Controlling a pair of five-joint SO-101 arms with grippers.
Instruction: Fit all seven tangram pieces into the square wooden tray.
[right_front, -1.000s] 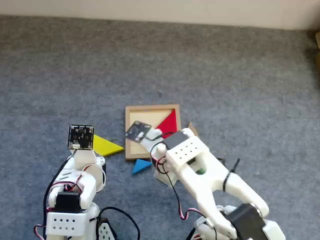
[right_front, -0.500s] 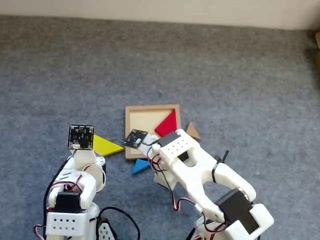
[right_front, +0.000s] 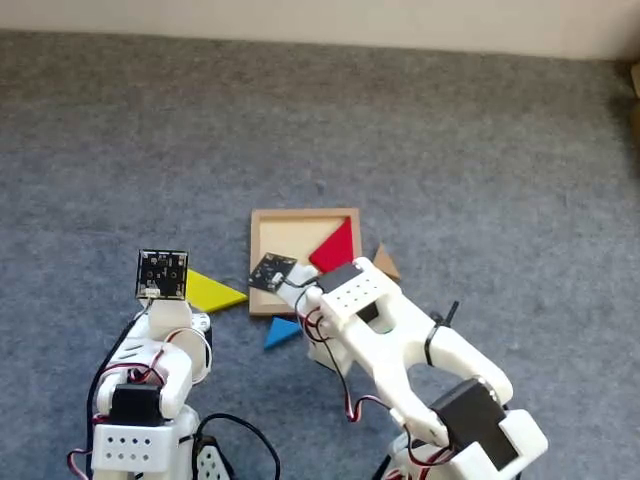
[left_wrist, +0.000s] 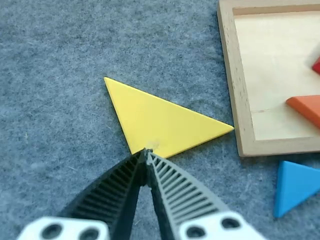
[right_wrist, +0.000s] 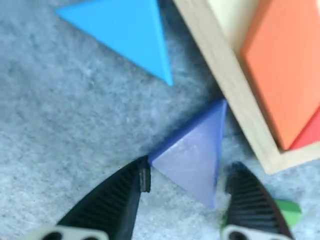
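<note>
The square wooden tray (right_front: 263, 262) holds a red triangle (right_front: 337, 247) and an orange piece (left_wrist: 307, 107). A yellow triangle (left_wrist: 160, 122) lies flat on the carpet just outside the tray's frame (left_wrist: 231, 90). My left gripper (left_wrist: 146, 152) is shut, and its tips touch that triangle's near edge with nothing held. My right gripper (right_wrist: 190, 177) is open and low over the carpet. A dark blue triangle (right_wrist: 195, 155) lies between its fingers, next to the tray's corner (right_wrist: 225, 70). A light blue triangle (right_wrist: 125, 25) lies a little beyond it.
A brown piece (right_front: 385, 263) lies on the carpet by the tray's right side. A green piece (right_wrist: 287, 210) peeks out beside a right finger. The right arm (right_front: 390, 330) covers the tray's near right corner. Grey carpet stretches open beyond the tray.
The right arm has moved only a little. The left arm has kept still.
</note>
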